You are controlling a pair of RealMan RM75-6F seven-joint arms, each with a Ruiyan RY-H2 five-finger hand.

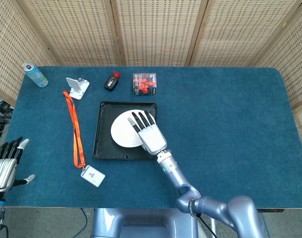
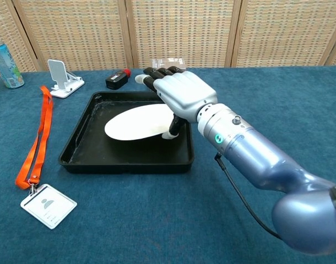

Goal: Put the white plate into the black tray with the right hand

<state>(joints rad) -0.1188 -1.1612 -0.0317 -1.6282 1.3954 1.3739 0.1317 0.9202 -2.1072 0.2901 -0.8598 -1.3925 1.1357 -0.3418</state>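
Observation:
The white plate (image 1: 121, 130) (image 2: 134, 122) is inside the black tray (image 1: 99, 145) (image 2: 74, 155), tilted, with its right edge raised. My right hand (image 1: 147, 132) (image 2: 182, 97) holds that right edge: the fingers lie stretched over the top and the thumb (image 2: 171, 132) sits below the rim. The plate's left edge hangs low over the tray floor; I cannot tell whether it touches. My left hand (image 1: 5, 167) hovers above the table's front left corner, holding nothing, fingers apart, far from the tray.
Behind the tray stand a clear box of red pieces (image 1: 144, 83) and a small black item with a red cap (image 1: 111, 81). To its left lie an orange lanyard (image 1: 74, 130) with a white badge (image 1: 92, 176), a white phone stand (image 1: 77, 88) and a can (image 1: 35, 74).

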